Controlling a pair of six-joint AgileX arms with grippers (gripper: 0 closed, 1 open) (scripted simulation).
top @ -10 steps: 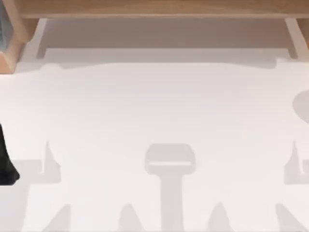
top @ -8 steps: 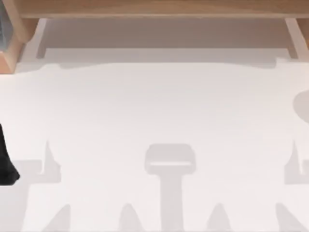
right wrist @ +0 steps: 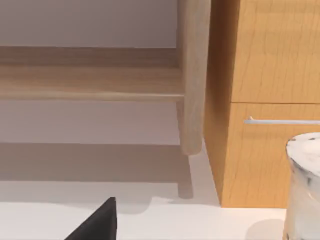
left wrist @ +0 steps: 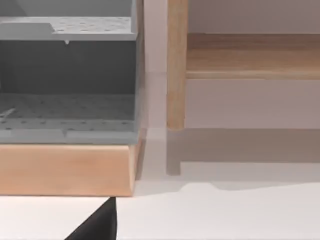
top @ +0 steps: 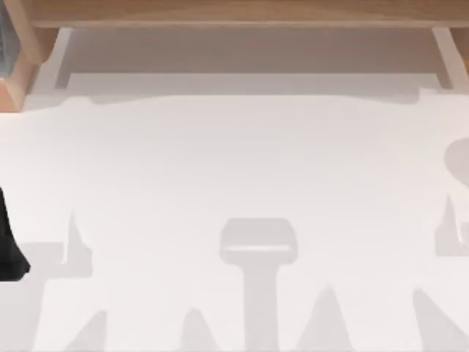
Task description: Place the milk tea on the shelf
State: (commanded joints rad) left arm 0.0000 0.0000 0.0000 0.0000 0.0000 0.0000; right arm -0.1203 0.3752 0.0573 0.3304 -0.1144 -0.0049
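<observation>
Right-side shadows shifted, rounded glassy milk tea (right wrist: 303, 187), wooden shelf (top: 242, 15)

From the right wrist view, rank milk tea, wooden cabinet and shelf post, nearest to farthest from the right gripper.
1. Milk tea, on the table in front of the cabinet.
2. Cabinet, just behind the cup.
3. Shelf post, farther back beside the cabinet.

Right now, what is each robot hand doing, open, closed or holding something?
Left hand: a dark tip shows near the grey rack; open or closed cannot be told.
Right hand: a dark tip shows before the shelf, milk tea nearby; cannot be told.
</observation>
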